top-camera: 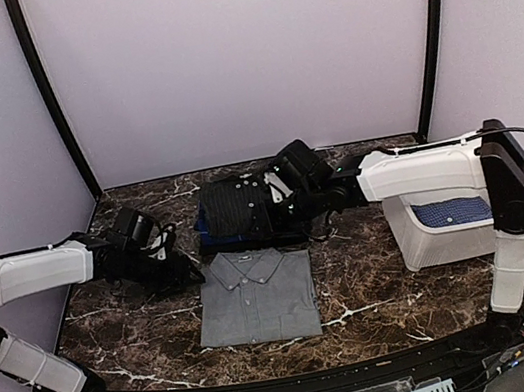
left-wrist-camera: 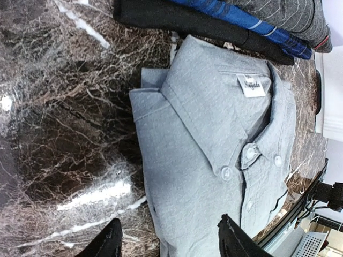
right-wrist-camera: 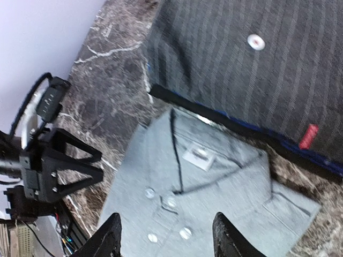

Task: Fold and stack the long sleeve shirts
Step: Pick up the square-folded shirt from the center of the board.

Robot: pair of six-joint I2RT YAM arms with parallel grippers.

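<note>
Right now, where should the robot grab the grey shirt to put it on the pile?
Probably take the grey shirt by its two side edges, near the middle: the left gripper from the left, the right gripper from the right. It lies flat and folded, its far end close to the pile, so lifting both free sides together should keep the folds in.

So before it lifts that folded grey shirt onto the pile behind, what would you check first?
1. Grey shirt folded flat, collar up: ok.
2. Left gripper open and empty: ok.
3. Right gripper open and empty: ok.
4. Pile of folded shirts level on top: ok.
5. Blue dotted shirt out of the white tub: not ok, it lies inside.
6. Grey shirt's lower layers tucked under neatly: cannot tell.
</note>
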